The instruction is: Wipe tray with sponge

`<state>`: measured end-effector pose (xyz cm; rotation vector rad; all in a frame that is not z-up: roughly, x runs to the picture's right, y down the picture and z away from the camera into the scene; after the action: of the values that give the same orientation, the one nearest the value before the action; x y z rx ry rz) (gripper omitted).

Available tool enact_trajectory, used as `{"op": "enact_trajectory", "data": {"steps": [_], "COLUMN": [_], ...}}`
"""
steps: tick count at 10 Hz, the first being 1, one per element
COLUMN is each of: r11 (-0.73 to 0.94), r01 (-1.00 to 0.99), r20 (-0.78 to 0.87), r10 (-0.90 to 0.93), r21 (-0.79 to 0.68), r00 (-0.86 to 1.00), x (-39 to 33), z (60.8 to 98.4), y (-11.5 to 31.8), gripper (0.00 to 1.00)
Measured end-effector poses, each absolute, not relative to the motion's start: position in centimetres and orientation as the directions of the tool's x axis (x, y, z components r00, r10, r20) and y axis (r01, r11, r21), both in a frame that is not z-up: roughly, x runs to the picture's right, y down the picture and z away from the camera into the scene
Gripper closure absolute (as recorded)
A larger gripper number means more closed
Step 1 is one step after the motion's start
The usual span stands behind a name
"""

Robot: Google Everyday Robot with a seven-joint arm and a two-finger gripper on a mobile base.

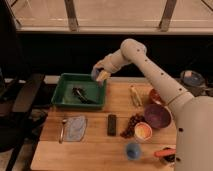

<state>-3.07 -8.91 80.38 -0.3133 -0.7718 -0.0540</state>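
Observation:
The green tray (pixel 65 88) sits at the back left of the wooden table, with dark utensils (pixel 83 95) lying inside it. My gripper (pixel 99 75) hangs over the tray's far right corner, just above the rim. It is shut on the small blue-grey sponge (pixel 95 73), which shows between the fingers. The white arm reaches in from the right.
In front of the tray lie a pale-blue cloth (pixel 76 128) and a spoon (pixel 62 131). A black remote (pixel 112 125), grapes (pixel 132 125), a purple bowl (pixel 157 116), an orange-filled cup (pixel 143 131), a blue cup (pixel 132 150) and a red bowl (pixel 155 96) crowd the right half.

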Motion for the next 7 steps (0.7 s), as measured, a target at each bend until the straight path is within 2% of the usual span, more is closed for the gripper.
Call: {"op": "enact_trajectory", "data": {"steps": [5,7], "r11": [0.953,0.953], "r01": [0.229,0.229], "r20": [0.686,0.714], "r10": [-0.032,-0.021], "r21": [-0.198,-0.197], "r00": [0.727,0.700], "x": [-6.7,-7.5], "z": [82.6,84.7], "y": [-9.5,-9.2], "gripper": [1.00,1.00]}}
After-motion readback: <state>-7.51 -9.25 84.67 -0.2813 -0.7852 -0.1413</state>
